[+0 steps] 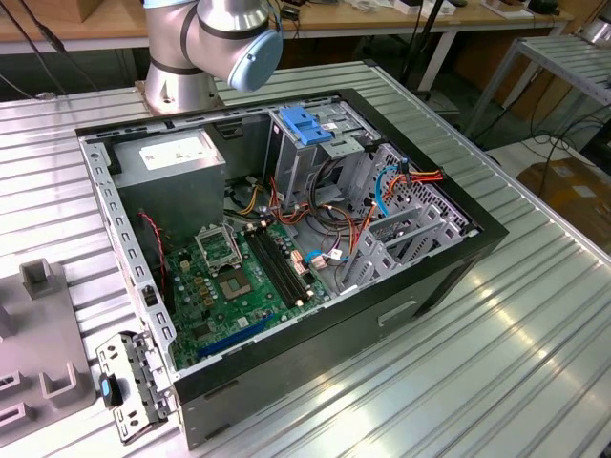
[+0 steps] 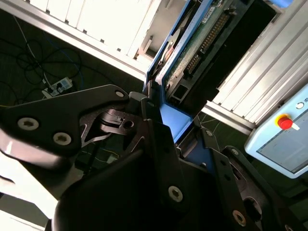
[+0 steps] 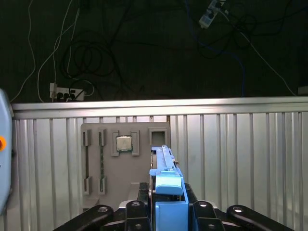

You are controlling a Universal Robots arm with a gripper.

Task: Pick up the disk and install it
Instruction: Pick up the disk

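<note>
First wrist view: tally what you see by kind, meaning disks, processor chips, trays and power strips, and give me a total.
disk: 1
processor chip: 1
tray: 1
power strips: 2
Total: 5

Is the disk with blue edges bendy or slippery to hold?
Probably stiff: the disk sticks straight out of the tool without sagging. Likely fragile, since its bare circuit board and connector pins show in the second wrist view. Its smooth blue plastic rails might be a bit slippery.
</note>
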